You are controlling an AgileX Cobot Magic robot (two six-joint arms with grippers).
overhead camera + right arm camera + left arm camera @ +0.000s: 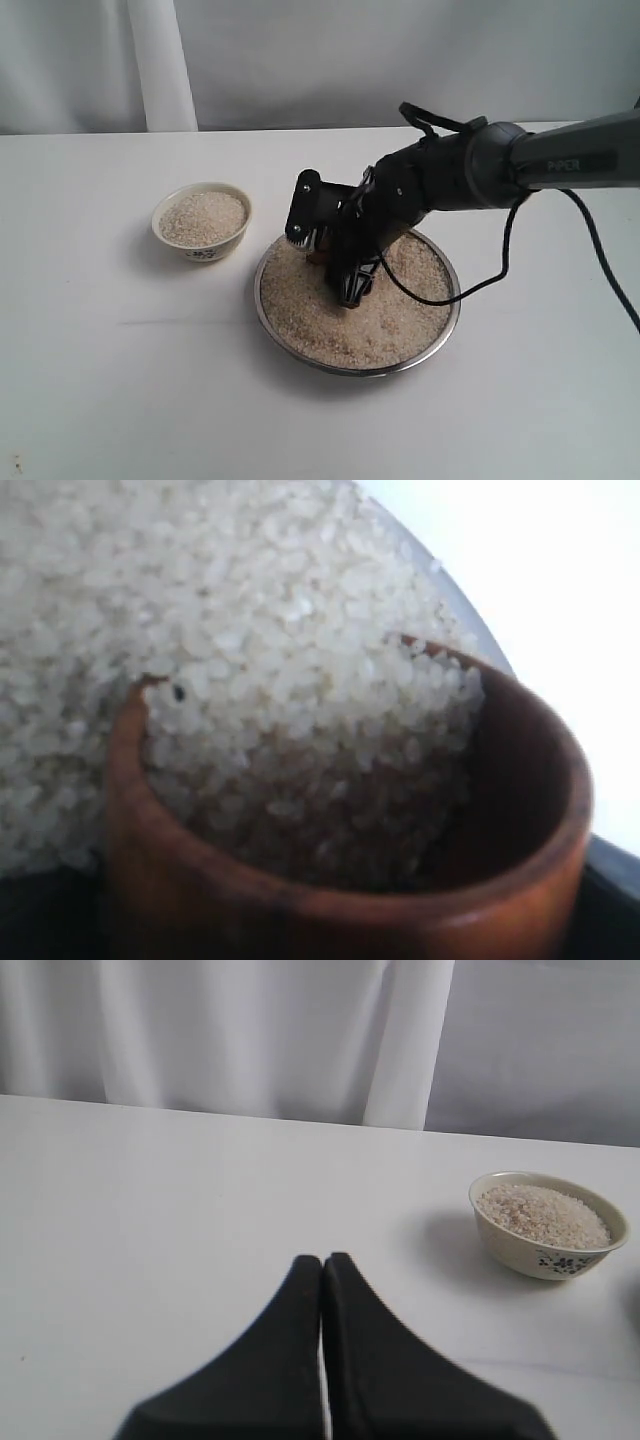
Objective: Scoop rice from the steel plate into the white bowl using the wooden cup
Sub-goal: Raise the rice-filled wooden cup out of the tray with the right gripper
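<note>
The left gripper (pixel 322 1260) hangs over the table (pixel 100 380), left of the bowl, fingers pressed together and holding nothing. The white bowl (pixel 202 222) stands toward the table's back edge, nearly full of rice (pixel 203 217). Near its right, not touching, sits the steel plate (pixel 355 370), nearer the table's middle. The wooden cup (pixel 300 905) lies tilted in the plate's heap near the back-left rim, with grains spilling into its mouth. The right gripper (pixel 328 262) is clamped on the cup. The scooping step appears under way. The next move calls for turning the cup mouth-up, lifting it clear of the rim, carrying it left and pouring gently, since the bowl has little room.
</note>
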